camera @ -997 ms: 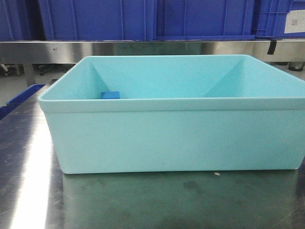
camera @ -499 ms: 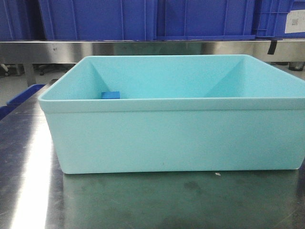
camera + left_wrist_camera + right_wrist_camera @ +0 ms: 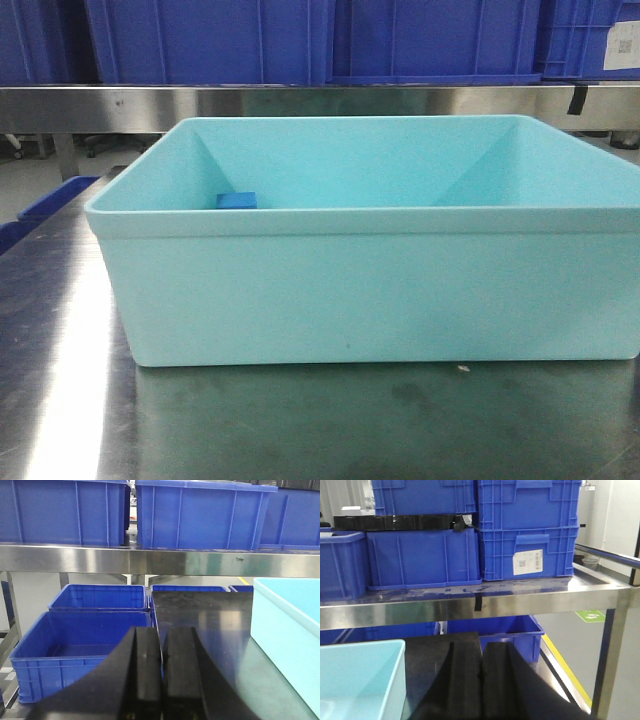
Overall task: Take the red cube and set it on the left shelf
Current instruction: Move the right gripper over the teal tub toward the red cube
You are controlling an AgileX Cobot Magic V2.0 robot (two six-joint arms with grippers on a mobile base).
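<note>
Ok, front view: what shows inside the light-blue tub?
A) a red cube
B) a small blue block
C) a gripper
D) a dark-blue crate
B: a blue block sits inside the tub near its left wall, its top just showing above the near rim.
</note>
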